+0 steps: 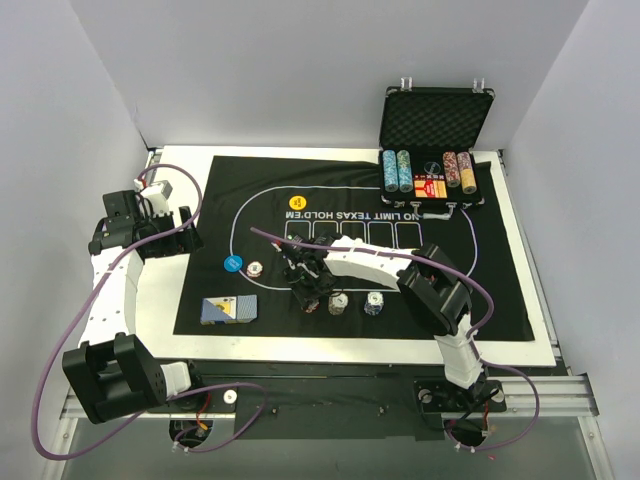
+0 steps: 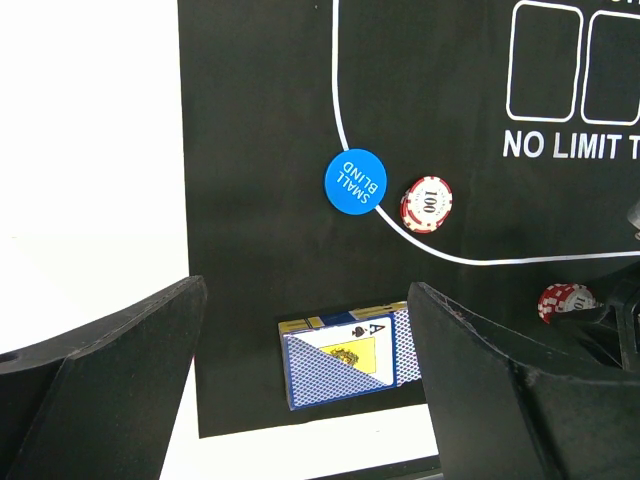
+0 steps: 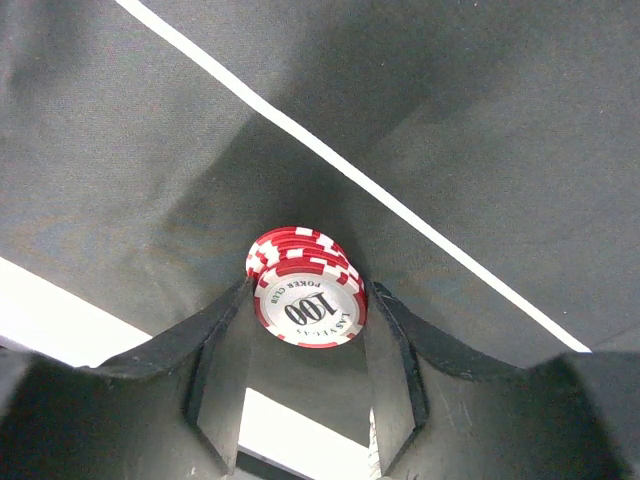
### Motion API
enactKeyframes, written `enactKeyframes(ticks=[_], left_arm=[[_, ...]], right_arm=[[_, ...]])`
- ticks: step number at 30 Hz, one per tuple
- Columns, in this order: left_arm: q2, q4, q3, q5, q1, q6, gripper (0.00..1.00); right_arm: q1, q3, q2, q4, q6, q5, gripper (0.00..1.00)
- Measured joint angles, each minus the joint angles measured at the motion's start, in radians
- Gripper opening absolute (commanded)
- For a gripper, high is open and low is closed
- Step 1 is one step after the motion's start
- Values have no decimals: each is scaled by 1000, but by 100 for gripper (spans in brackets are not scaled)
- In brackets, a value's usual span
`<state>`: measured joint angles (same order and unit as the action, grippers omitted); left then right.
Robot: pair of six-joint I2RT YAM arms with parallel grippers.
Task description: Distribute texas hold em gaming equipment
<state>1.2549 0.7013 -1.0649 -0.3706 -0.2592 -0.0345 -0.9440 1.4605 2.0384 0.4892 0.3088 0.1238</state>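
A short stack of red-and-white striped poker chips marked 100 sits between my right gripper's fingertips, which touch it on both sides. My right gripper is low over the black mat, left of centre, and is shut on the stack. My left gripper hangs open and empty over the mat's left side. Far below it lies a deck of playing cards with a blue back and an ace showing. A blue small-blind disc and a short stack of red chips lie side by side. A yellow disc lies further back.
Two small chip stacks stand on the mat just right of my right gripper. An open black foam-lined case at the back right holds several rows of chips. White table borders the mat.
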Motion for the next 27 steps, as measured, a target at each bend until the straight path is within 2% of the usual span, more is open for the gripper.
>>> enactKeyframes(ticks=[7, 9, 16, 22, 27], left_arm=[[0, 0, 0, 0, 0, 0, 93], [0, 0, 0, 1, 0, 0, 93], [0, -1, 0, 5, 0, 0, 93], [16, -3, 0, 7, 0, 0, 93], [53, -4, 0, 7, 0, -4, 93]], right_arm=[[0, 0, -4, 3, -2, -10, 31], [0, 6, -6, 16, -6, -17, 28], [18, 74, -65, 53, -16, -30, 27], [138, 234, -52, 68, -13, -25, 26], [286, 519, 100, 61, 5, -21, 26]])
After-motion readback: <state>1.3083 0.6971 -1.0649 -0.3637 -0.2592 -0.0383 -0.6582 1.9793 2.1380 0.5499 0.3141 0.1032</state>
